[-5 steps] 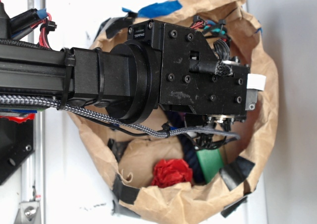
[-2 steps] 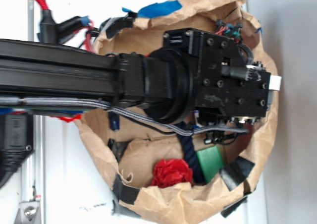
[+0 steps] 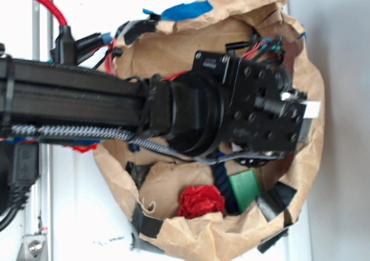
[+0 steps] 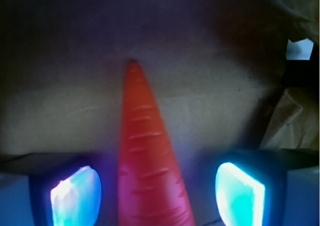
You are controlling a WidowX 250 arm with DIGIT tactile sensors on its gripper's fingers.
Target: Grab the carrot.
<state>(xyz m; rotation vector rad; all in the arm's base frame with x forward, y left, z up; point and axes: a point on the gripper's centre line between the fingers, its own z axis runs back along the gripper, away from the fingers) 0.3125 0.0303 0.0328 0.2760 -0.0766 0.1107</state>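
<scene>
On my wrist feed the left finger pad (image 4: 75, 193) glowed pale blue at the bottom edge, and just to its right lay the carrot (image 4: 147, 161), its orange body running up the middle of the picture and narrowing to a point on the brown paper floor (image 4: 60, 106). Right of the carrot sat the other glowing pad (image 4: 239, 193). The gripper (image 4: 157, 196) had its fingers spread wide, with the carrot between them, nearer the left pad than the right; I could see a gap on each side, so neither pad touched it. The stem end ran out of the picture below.

From the exterior camera I saw the black arm (image 3: 75, 99) come in from the left and its wrist block (image 3: 254, 111) hang over the crumpled brown paper bowl (image 3: 173, 47), hiding the carrot and the fingers from that view. Below the wrist block, against the near wall, lay a red crumpled ball (image 3: 200, 200), then a dark blue strap (image 3: 222, 183), then a green block (image 3: 245, 189) to the right of it.
</scene>
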